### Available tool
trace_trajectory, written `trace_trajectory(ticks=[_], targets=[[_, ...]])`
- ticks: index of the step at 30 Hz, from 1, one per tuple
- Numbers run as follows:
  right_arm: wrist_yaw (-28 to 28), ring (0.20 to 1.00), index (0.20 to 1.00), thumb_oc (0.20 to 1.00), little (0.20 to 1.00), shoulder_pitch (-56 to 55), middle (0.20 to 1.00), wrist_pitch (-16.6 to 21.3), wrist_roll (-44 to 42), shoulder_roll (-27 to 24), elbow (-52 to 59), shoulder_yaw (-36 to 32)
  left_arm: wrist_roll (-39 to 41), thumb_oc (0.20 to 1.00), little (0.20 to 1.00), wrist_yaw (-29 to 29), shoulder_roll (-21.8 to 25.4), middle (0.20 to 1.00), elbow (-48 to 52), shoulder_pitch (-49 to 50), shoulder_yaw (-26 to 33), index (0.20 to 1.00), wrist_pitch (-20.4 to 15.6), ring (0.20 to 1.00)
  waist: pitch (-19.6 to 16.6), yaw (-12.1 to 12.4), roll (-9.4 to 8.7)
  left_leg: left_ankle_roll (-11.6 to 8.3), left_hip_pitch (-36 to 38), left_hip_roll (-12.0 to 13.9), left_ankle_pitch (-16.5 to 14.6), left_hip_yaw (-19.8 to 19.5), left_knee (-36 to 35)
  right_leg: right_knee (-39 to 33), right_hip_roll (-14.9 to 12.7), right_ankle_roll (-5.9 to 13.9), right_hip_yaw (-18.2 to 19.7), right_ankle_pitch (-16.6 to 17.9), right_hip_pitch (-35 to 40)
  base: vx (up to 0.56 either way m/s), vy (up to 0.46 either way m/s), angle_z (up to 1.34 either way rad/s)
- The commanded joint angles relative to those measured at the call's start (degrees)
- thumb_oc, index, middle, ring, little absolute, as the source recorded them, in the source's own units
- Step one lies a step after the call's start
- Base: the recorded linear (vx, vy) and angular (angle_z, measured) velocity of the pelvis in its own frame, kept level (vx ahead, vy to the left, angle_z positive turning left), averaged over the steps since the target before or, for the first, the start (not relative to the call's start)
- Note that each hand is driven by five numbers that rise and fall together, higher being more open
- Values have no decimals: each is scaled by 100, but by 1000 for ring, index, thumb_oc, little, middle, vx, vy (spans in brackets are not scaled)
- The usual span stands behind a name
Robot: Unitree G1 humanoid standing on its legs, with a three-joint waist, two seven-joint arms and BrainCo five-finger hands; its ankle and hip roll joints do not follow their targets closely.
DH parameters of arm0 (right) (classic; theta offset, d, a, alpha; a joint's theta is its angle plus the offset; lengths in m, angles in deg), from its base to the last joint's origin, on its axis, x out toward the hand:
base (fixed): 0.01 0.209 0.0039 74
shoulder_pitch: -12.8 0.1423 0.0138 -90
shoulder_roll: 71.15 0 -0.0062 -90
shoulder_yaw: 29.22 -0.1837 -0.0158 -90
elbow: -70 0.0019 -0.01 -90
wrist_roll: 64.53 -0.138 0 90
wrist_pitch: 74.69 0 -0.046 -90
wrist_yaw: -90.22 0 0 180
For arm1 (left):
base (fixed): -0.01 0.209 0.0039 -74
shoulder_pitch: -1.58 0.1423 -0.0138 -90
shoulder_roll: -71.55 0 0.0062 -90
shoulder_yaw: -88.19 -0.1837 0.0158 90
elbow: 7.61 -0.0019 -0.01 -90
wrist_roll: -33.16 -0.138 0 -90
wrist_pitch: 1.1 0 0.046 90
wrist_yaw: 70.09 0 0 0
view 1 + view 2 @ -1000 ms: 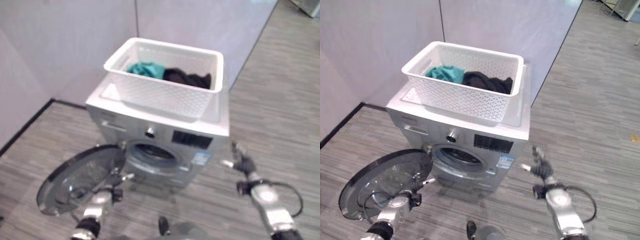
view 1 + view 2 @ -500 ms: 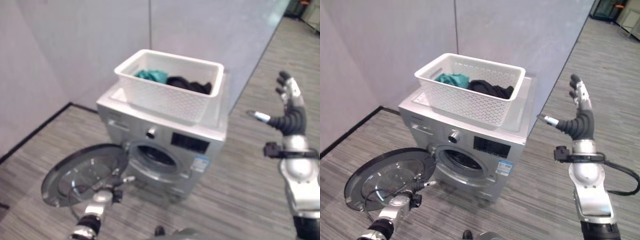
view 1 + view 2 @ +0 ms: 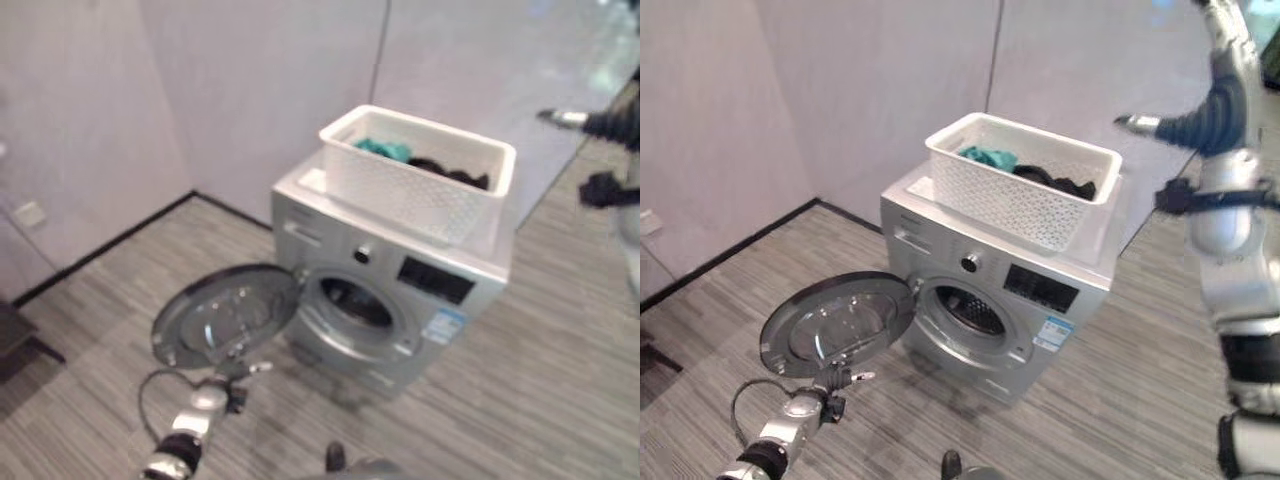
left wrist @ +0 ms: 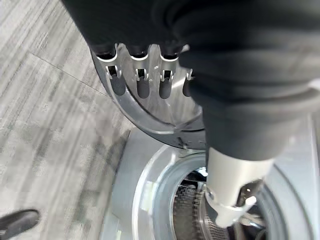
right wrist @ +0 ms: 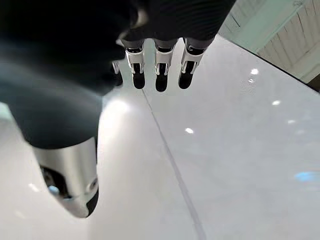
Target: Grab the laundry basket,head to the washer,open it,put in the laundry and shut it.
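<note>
A silver washer (image 3: 1010,300) stands against the wall with its round door (image 3: 835,325) swung open to the left and the drum opening (image 4: 200,210) showing. On its top sits a white laundry basket (image 3: 1015,195) holding a teal cloth (image 3: 987,157) and a black cloth (image 3: 1055,182). My left hand (image 3: 805,405) hangs low in front of the door, its fingers (image 4: 142,75) straight and holding nothing. My right hand (image 3: 1210,105) is raised high to the right of the basket, apart from it, with its fingers (image 5: 160,70) spread and empty.
Pale wall panels (image 3: 870,90) rise behind and to the left of the washer. Wood-look floor (image 3: 90,300) stretches in front and to the left. A dark low object (image 3: 15,340) sits at the far left edge, below a wall socket (image 3: 28,213).
The camera has swung, so the washer now shows further right. My right arm rose from low by the washer's front to above basket height. The left hand stays low by the door.
</note>
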Motion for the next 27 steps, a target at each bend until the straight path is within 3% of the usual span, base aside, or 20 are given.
trace_trajectory(ticks=[1,3,4,7,9,10,11,12,13,16,18,27], targets=[[-257,1000,1000,1000,1000,631,1000,-125,-194,-177,-296,413,183,1000,1000,-76,209,1000,-70,-541,-239,1000,-389,1000,95,113,-70,65,34,632,194,-88,782,482,-575,468,402,-477,258,36,-204,16],[-338,1000,1000,1000,1000,1152,1000,-65,-268,-291,-624,884,236,1000,1000,-113,291,1000,23,-502,-242,1000,-400,1000,197,211,-104,56,-271,804,730,-440,1570,334,-268,222,476,-538,514,50,-226,8],[-332,1000,1000,1000,1000,1244,1000,-52,-278,-289,-668,964,237,1000,1000,-113,281,1000,26,-505,-218,1000,-397,1000,191,172,-87,52,-325,804,754,-476,1586,299,-268,212,455,-499,503,28,-219,-5],[-487,1000,1000,1000,1000,1814,1000,70,-602,-235,-1185,1570,414,1000,1000,-126,415,1000,383,-354,-266,1000,-376,1000,489,418,-359,372,-1323,489,1426,-1713,3276,97,-67,-84,594,-553,826,50,-225,-39],[-541,1000,1000,1000,1000,1988,1000,44,-630,-256,-1203,1738,472,1000,1000,-136,406,1000,390,-382,-271,1000,-354,1000,511,412,-406,424,-1453,412,1298,-1764,3078,65,-89,-83,575,-590,866,97,-32,-32],[-644,1000,1000,1000,1000,2143,1000,16,-677,-201,-1230,1881,505,1000,1000,-149,407,1000,430,-397,-318,1000,-353,1000,502,430,-454,397,-1553,332,995,-1713,2429,18,-114,-45,597,-642,949,109,51,1],[-643,1000,1000,1000,1000,2188,1000,20,-682,-194,-1250,1926,505,1000,1000,-149,398,1000,430,-393,-305,1000,-353,1000,517,439,-461,402,-1485,325,1010,-1672,2369,18,-128,-42,620,-651,973,141,124,14],[-681,1000,1000,1000,1000,2366,1000,42,-704,-53,-1394,2092,542,1000,1000,-140,383,1000,446,-412,-387,1000,-373,1000,655,616,-484,318,-1886,52,906,-1713,1761,73,-120,-23,726,-750,1096,61,107,4],[-710,1000,1000,1000,1000,2443,1000,12,-691,-7,-1458,2175,550,1000,1000,-159,400,1000,465,-436,-381,1000,-385,1000,738,657,-492,265,-1960,-18,948,-1700,1708,198,-114,-17,775,-821,1112,100,153,-15],[-896,1000,1000,1000,1000,2355,1000,-50,-600,124,-1472,2236,547,1000,1000,-192,373,1000,398,-428,-366,1000,-385,1000,705,664,-471,239,-1669,-43,623,-1607,1492,258,-137,89,901,-895,1183,102,89,-60],[-1047,1000,1000,1000,1000,2157,1000,-86,-418,147,-1317,2228,443,1000,1000,-246,282,1000,367,-352,-422,1000,-388,1000,513,646,-376,196,-1479,-73,455,-1518,1340,113,-347,214,897,-834,1294,219,176,-36],[-1671,1000,1000,1000,1000,2051,1000,-107,-518,415,-1162,2616,486,1000,1000,-342,308,1000,394,-76,-279,1000,-362,1000,331,603,-240,227,-834,-74,279,-1023,873,-201,-617,408,1083,-667,1422,101,112,-18]])
